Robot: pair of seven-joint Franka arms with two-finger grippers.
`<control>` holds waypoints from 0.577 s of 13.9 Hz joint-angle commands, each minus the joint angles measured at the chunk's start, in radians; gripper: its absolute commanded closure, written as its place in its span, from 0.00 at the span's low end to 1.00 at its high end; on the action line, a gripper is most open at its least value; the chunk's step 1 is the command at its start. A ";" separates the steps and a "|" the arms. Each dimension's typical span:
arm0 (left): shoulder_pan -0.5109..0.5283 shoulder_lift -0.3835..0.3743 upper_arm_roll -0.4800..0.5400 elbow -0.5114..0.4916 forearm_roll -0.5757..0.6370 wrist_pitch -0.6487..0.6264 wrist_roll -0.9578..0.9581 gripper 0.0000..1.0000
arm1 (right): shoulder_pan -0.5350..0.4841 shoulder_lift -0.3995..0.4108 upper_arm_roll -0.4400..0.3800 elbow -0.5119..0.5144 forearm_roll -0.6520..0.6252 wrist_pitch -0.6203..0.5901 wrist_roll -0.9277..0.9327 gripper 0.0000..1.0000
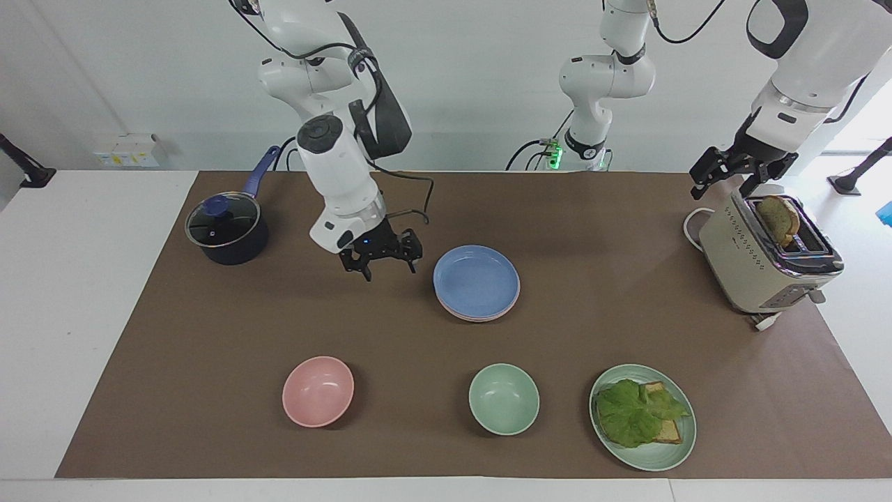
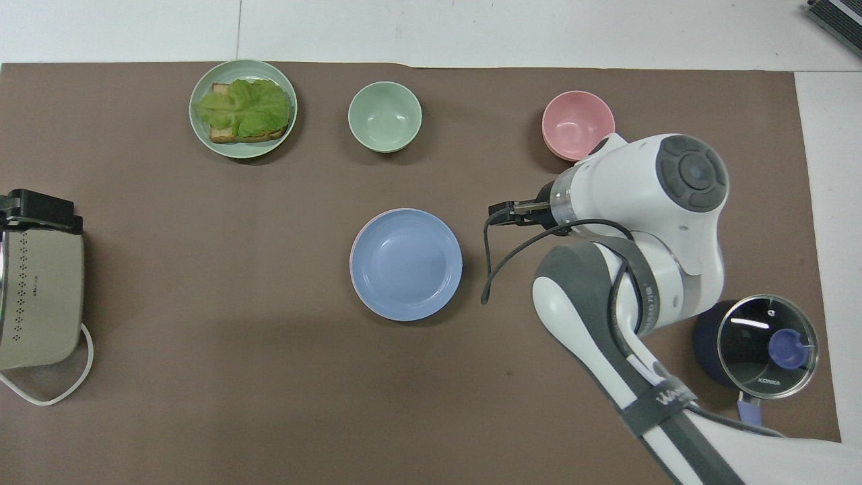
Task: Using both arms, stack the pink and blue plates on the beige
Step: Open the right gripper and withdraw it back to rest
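Right gripper: wide open, nothing between the fingers. Hangs over bare brown mat, clear of every dish.

Just beside it, toward the left arm's end of the table: the stack. Blue plate on top, level and seated. Under it, a thin rim of the pink plate, showing mostly on the edge farthest from the robots. No beige plate to be made out beneath; hidden by the two above, or too thin a sliver to tell.

Left gripper: open too, empty, well apart from the stack, up by the toaster and its slice of toast. Waits there.

By the look of it, stacking done or all but done; only pulling clear left.

Risks from here:
- Clipping the blue rim with an open finger on any swing toward the stack at this height. Enough to slide the top plate off centre or shove the whole pile.
- Dropping lower while travelling: drags on the mat and wrinkles it under the plates.
- Snagging the loose black cable slung beside the wrist, should it sag toward the dishes.
- Sweeping toward the right arm's end and knocking the lidded pot.
- Pink rim peeking out suggests a slight offset; a nudge there tips things more readily.
- Left side: brushing the toast or toaster on moving off.
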 commanded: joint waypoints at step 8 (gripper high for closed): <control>0.009 -0.007 -0.007 0.000 0.015 -0.012 0.009 0.00 | -0.141 -0.097 0.002 0.205 -0.156 -0.314 0.073 0.00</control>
